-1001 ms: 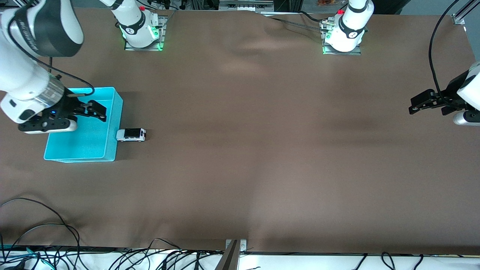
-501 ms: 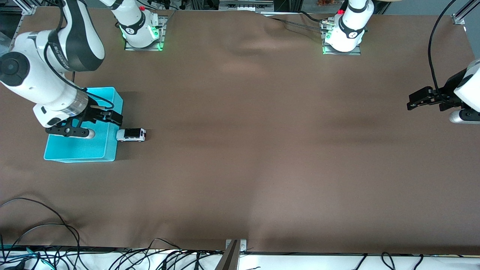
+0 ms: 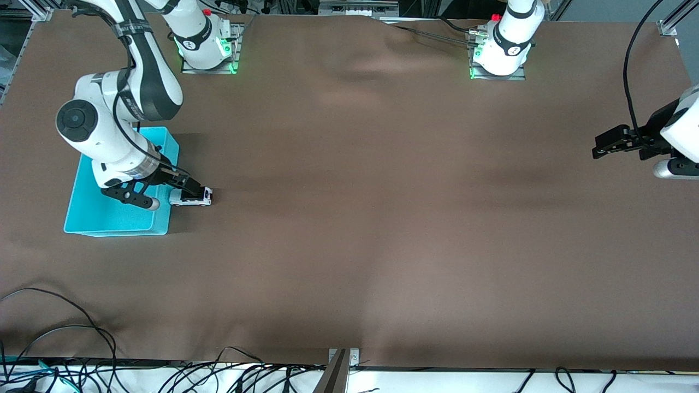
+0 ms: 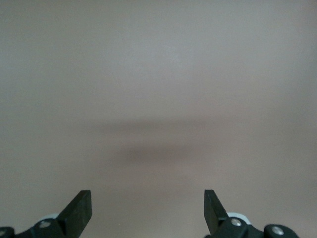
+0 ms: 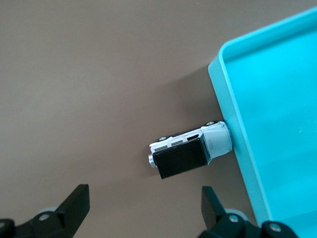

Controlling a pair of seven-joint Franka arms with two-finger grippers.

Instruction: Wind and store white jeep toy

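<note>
The white jeep toy, with black roof, stands on the brown table right beside the cyan bin, touching the bin's wall in the right wrist view. My right gripper hangs open high above the jeep, partly covering its roof in the front view. In the right wrist view the jeep lies just ahead of the open fingers. My left gripper waits open and empty over bare table at the left arm's end; its wrist view shows only brown cloth between the fingers.
The cyan bin holds nothing. Its wall stands right next to the jeep. Cables lie along the table edge nearest the camera. The brown cloth covers the table.
My right gripper has moved from over the bin across its wall and down toward the jeep, still well above it. The jeep, the bin and the left arm have stayed put.
</note>
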